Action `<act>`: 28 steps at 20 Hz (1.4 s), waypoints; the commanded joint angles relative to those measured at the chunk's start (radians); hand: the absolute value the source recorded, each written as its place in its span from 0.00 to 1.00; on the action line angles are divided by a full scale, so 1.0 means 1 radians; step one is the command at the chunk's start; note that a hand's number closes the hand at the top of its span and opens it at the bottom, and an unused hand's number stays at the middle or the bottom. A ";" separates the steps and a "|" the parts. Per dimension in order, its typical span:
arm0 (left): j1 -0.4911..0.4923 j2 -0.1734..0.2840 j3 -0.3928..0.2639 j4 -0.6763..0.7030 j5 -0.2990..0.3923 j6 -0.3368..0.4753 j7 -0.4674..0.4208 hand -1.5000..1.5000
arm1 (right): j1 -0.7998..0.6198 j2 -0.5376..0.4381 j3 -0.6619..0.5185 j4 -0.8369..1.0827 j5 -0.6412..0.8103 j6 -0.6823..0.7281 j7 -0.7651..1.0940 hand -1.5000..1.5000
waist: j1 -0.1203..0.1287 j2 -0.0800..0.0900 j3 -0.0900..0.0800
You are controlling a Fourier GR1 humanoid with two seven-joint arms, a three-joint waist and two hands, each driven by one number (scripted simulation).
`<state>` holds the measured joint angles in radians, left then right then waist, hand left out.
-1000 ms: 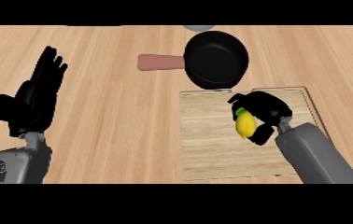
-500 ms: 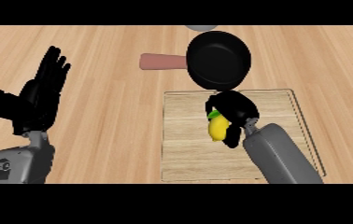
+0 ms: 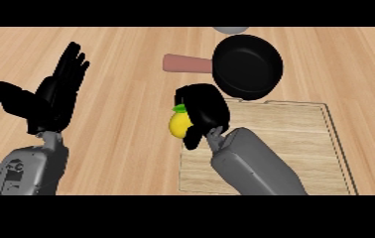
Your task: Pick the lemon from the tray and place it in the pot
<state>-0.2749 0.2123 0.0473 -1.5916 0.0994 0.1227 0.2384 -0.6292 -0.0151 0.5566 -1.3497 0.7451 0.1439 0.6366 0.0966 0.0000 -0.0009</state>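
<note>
The wooden desk [image 3: 124, 48] carries a pale tray [image 3: 293, 143] toward its near right corner, with the black pot [image 3: 247, 66] and its reddish handle [image 3: 187, 63] just beyond the tray's far edge. The right hand [image 3: 204, 108] curls around the lemon [image 3: 180, 124], apparently above the tray's far left corner. The left hand [image 3: 51, 95] rests open, fingers up, near the left edge.

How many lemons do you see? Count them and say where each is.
1: the lemon is held in the right hand, at the tray's left edge, below the pot.
</note>
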 commanded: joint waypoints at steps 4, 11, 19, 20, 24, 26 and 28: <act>0.013 -0.005 0.010 0.025 0.007 -0.001 -0.007 0.50 | -0.225 0.015 0.053 -0.104 0.067 -0.348 0.369 1.00 | -0.011 -0.010 -0.002; 0.006 0.005 0.028 0.036 0.001 0.003 -0.024 0.50 | -0.453 0.015 0.099 -0.029 0.215 -0.500 0.657 1.00 | -0.044 -0.003 -0.001; 0.035 0.003 0.032 -0.041 -0.015 0.037 0.016 0.50 | -0.464 0.015 -0.040 0.039 0.240 -0.507 0.590 1.00 | -0.082 -0.002 0.001; 0.017 0.030 0.066 -0.006 0.010 0.012 0.011 0.50 | -0.447 0.015 0.001 0.051 0.252 -0.568 0.609 1.00 | -0.078 0.001 0.001; 0.046 0.007 0.045 -0.018 -0.016 0.024 -0.028 0.50 | -0.413 0.014 -0.126 0.153 0.236 -0.607 0.478 1.00 | -0.085 0.005 0.001; 0.061 0.005 0.036 -0.049 -0.014 0.025 0.013 0.50 | -0.476 0.015 -0.145 0.157 0.196 -0.597 0.508 1.00 | -0.076 0.002 0.001; 0.036 0.005 0.053 -0.032 -0.008 0.032 0.008 0.50 | -0.459 0.015 -0.203 0.284 0.223 -0.642 0.401 1.00 | -0.077 0.006 0.001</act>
<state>-0.2259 0.2226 0.0931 -1.6202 0.0894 0.1432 0.2342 -1.0881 -0.0061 0.4344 -1.1841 0.9681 -0.4025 1.0483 0.0209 0.0023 -0.0004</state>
